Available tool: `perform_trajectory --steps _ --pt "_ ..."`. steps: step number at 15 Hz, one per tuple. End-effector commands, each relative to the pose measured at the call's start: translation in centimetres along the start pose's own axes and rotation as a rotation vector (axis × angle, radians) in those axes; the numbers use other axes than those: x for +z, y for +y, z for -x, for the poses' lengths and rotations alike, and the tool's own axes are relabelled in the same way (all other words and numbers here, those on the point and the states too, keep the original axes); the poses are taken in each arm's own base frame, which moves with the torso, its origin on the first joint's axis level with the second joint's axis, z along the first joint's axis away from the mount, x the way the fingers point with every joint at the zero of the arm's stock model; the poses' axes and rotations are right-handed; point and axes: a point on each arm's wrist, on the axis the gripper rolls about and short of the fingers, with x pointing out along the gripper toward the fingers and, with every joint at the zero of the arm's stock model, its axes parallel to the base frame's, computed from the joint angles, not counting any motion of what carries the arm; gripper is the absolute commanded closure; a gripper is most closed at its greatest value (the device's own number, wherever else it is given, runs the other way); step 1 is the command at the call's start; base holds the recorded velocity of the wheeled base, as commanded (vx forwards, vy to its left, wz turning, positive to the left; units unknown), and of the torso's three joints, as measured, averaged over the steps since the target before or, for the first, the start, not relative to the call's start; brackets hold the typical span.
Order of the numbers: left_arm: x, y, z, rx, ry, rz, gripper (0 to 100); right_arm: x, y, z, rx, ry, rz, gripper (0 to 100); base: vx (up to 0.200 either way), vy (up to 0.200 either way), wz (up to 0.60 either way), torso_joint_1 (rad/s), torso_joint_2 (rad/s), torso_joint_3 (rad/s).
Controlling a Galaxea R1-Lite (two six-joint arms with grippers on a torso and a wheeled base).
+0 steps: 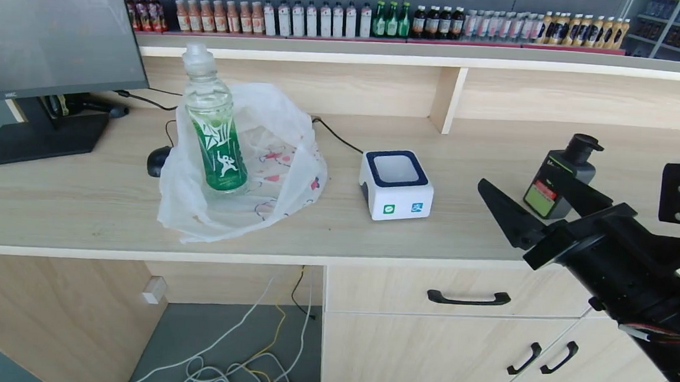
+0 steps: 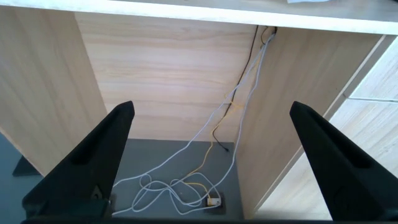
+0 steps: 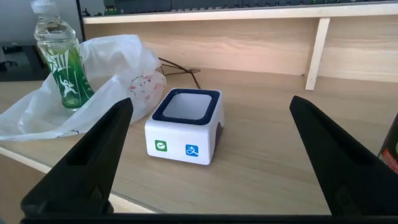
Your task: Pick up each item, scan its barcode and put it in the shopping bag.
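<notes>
A clear bottle with a green label (image 1: 214, 130) (image 3: 62, 65) stands upright in the open white shopping bag (image 1: 283, 152) (image 3: 127, 62) on the wooden counter. The white barcode scanner (image 1: 396, 184) (image 3: 184, 127) sits to the right of the bag, window facing up. Further right stands a dark grey pump bottle (image 1: 559, 181) (image 3: 392, 149). My right gripper (image 1: 523, 187) (image 3: 211, 102) is open and empty over the counter's front right, one finger close beside the pump bottle. My left gripper (image 2: 211, 109) is open and empty, low in front of the recess under the counter.
A monitor (image 1: 49, 25) and a black mouse (image 1: 157, 161) occupy the counter's left. A wooden divider (image 1: 447, 97) rises behind the scanner. Loose cables (image 1: 235, 367) (image 2: 186, 186) lie in the recess below. Drawers with black handles (image 1: 468, 297) are under the counter at right.
</notes>
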Motion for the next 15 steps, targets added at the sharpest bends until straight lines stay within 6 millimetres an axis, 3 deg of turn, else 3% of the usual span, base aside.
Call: perform_trajectory --steps 1,8,15 --pt "0.0 0.0 0.0 0.002 -0.002 0.000 0 0.0 0.0 -0.2 -0.001 -0.001 0.000 0 0.000 -0.200 0.00 -0.002 0.00 0.007" --pt "0.0 0.0 0.0 0.000 0.000 0.000 0 0.0 0.0 0.1 -0.001 0.001 0.000 0 0.000 -0.200 0.00 0.003 0.00 0.001" --pt "0.0 0.0 0.0 0.000 0.000 -0.006 0 -0.4 -0.1 0.8 -0.009 0.030 0.003 0 0.000 0.000 0.00 0.000 0.00 0.000"
